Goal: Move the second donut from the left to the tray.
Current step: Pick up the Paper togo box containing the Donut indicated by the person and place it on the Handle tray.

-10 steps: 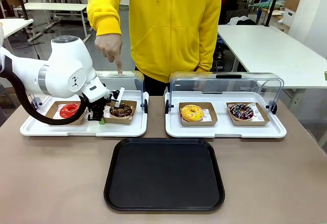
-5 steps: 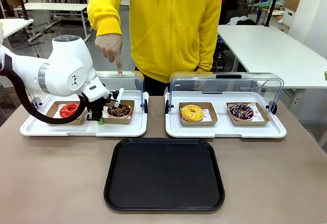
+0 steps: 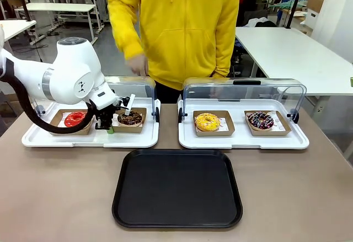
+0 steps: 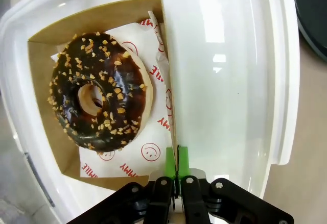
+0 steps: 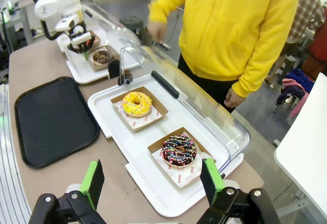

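Observation:
The chocolate-glazed donut (image 3: 130,118) with pale sprinkles lies in its brown cardboard box (image 3: 138,128) on the left white tray. My left gripper (image 3: 108,127) is at the box's near-left side. In the left wrist view the green pads (image 4: 170,158) are pressed together on the box's side wall (image 4: 164,40), with the donut (image 4: 97,99) just beside them. The black tray (image 3: 176,189) lies at the table's front middle. My right gripper (image 5: 152,180) hangs open, off to the right of the right white tray, nothing between its fingers.
A red-glazed donut (image 3: 74,119) shares the left white tray (image 3: 88,140). The right white tray (image 3: 242,141) holds a yellow donut (image 3: 207,122) and a colourful-sprinkle donut (image 3: 260,120). Clear lids stand raised behind both. A person in yellow stands at the far side, hand (image 3: 138,64) lifted.
The person's pointing hand has lifted off the left lid and hovers just above it. My left gripper stays at the box, barely moved.

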`<state>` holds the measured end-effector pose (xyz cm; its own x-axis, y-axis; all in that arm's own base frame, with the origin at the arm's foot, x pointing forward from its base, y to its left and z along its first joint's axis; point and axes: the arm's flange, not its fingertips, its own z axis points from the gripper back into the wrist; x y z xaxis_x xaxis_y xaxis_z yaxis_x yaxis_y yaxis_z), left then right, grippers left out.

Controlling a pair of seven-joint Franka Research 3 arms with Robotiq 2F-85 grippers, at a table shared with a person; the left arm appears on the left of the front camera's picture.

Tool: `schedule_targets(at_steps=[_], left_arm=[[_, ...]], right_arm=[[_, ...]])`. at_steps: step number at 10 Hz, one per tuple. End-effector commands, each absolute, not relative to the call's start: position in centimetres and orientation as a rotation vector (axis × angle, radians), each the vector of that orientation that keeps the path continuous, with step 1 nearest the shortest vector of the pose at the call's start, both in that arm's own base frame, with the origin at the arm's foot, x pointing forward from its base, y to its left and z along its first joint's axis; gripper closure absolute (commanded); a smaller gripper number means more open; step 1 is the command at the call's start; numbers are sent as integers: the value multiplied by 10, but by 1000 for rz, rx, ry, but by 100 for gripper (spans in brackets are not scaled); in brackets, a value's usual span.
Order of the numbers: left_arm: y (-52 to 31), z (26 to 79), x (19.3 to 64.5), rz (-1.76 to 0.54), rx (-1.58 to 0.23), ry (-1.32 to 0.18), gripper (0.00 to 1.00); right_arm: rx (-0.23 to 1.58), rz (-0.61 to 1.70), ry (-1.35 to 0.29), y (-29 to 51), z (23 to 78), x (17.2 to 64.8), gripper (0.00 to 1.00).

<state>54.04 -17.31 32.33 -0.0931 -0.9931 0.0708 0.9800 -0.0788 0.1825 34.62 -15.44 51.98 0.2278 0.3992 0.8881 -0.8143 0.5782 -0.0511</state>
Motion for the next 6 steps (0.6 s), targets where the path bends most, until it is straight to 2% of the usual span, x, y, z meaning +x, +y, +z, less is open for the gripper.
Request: schedule_targets(at_steps=[1, 6], left_arm=[[-170, 350, 521, -1612, 121, -275, 98], [-179, 394, 480, -1578, 190, -361, 98]], right_arm=[[478, 897, -1068, -155, 521, 349, 0], [478, 897, -1068, -155, 521, 349, 0]])
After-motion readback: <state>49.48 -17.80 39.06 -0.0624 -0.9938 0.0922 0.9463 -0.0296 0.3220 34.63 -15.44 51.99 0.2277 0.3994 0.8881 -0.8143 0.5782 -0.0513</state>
